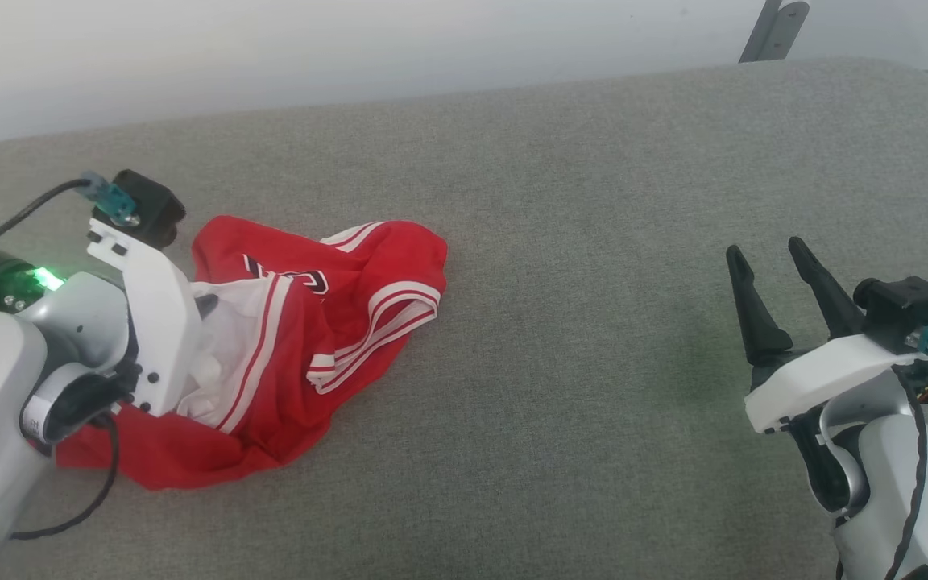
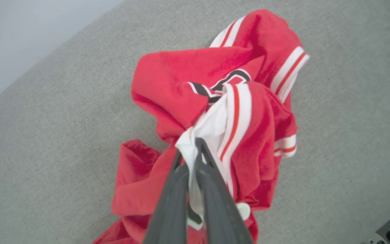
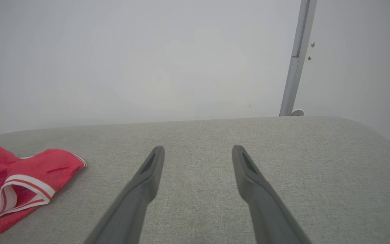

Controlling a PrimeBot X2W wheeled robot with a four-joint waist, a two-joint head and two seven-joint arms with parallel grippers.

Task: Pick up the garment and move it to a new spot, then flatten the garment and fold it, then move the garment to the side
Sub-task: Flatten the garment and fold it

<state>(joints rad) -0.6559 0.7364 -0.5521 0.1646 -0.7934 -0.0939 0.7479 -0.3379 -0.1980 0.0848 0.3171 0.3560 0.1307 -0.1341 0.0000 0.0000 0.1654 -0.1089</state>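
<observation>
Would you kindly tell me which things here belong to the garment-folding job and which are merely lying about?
Belonging to the job:
the garment, lying crumpled
the left gripper, jaws shut on the garment's white lining
the right gripper, jaws open, holding nothing

Merely about:
the grey table top underneath
the metal post behind it
the white wall

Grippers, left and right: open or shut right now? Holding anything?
Left gripper: shut on the garment.
Right gripper: open, holding nothing.
</observation>
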